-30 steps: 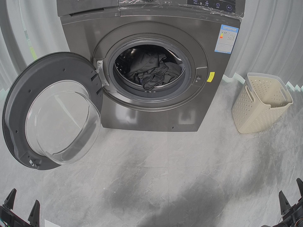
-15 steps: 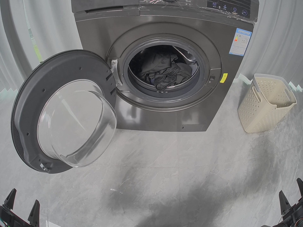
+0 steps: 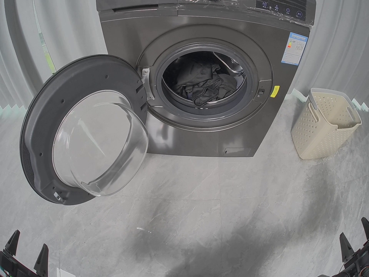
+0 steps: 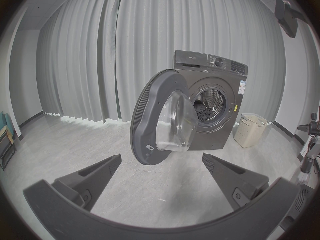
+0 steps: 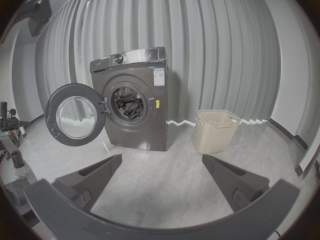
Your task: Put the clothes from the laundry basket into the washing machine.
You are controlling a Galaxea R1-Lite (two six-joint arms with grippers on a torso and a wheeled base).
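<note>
A grey washing machine [image 3: 246, 133] stands ahead with its round door [image 3: 82, 129] swung wide open to the left. Dark clothes [image 3: 201, 83] lie in a heap inside the drum. A cream perforated laundry basket [image 3: 326, 125] stands on the floor to the right of the machine; what I see of its inside holds nothing. My left gripper [image 3: 27, 247] sits low at the bottom left, open and holding nothing. My right gripper [image 3: 355, 237] sits low at the bottom right, also open and holding nothing. Both are well back from the machine.
Grey tiled floor [image 3: 215, 212] stretches between me and the machine. Pale pleated curtains [image 3: 338, 47] hang behind the machine and basket. The open door juts out over the floor on the left side.
The whole head view has shifted, so the camera moved: machine and door now sit further right in the picture. Both grippers keep their places at the bottom corners.
</note>
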